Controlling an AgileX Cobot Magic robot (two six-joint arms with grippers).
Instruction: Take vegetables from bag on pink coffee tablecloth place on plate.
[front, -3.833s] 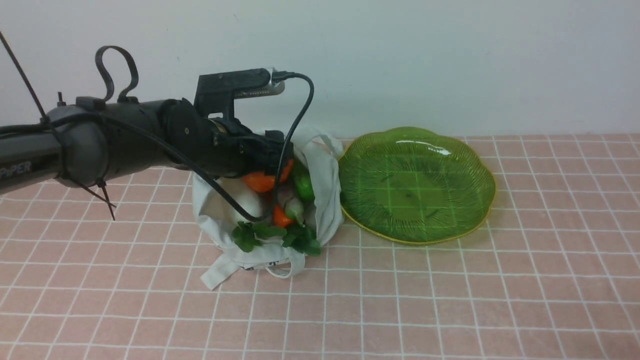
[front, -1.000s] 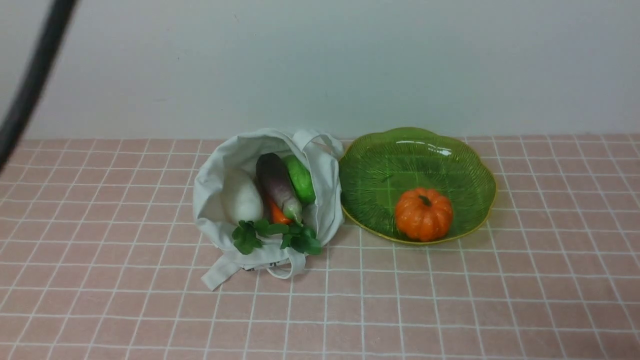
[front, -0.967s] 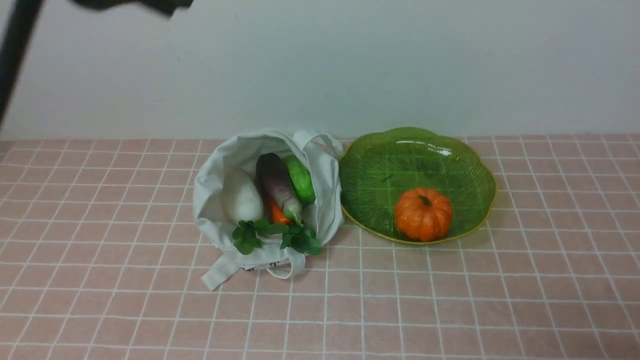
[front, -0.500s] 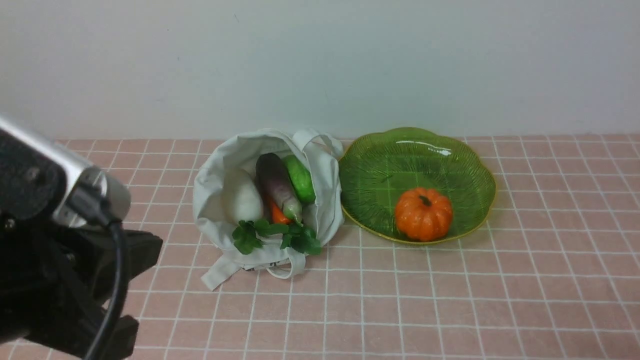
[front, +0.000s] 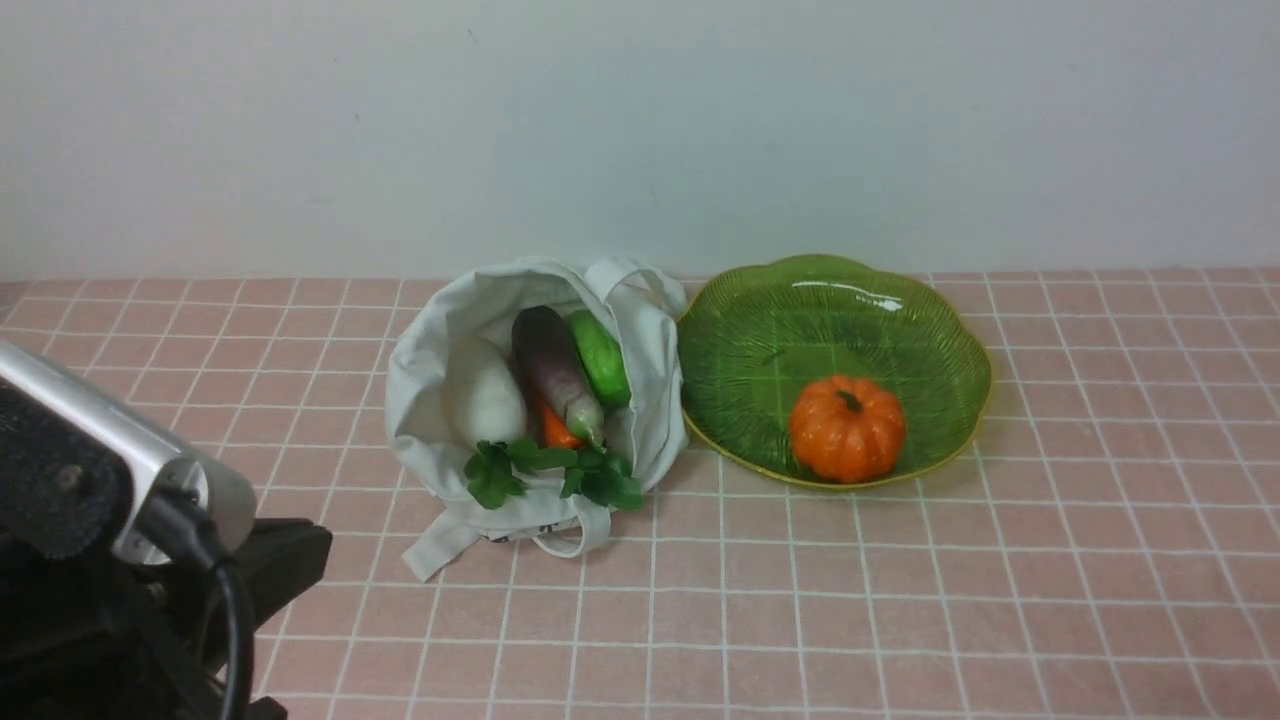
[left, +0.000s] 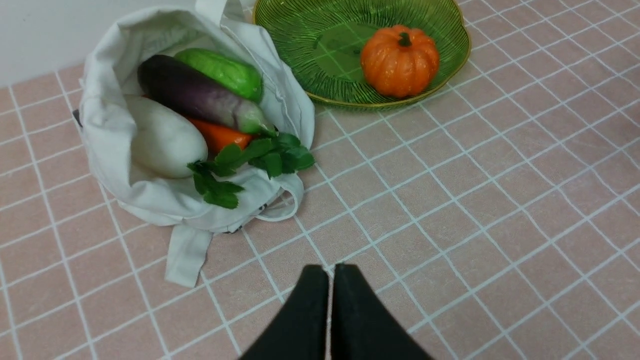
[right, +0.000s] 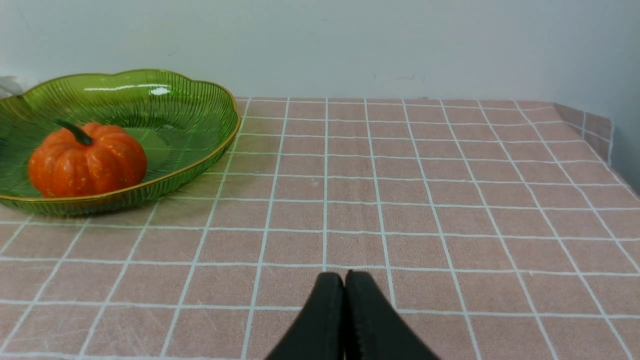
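The off-white bag lies open on the pink coffee tablecloth. In it are vegetables: a white radish, a purple eggplant, a green gourd, an orange carrot and leafy greens. Just right of the bag stands the green plate with the orange pumpkin on it. My left gripper is shut and empty, over bare cloth near the bag's strap. The right gripper is shut and empty, over cloth to the right of the plate.
My left arm's wrist and camera fill the front view's lower-left corner. A pale wall runs along the back of the table. The cloth folds down over the table's right edge.
The pumpkin has gone from the bag to the plate. My left arm left the bag and came back to the near left, sinking a little in the last half second.
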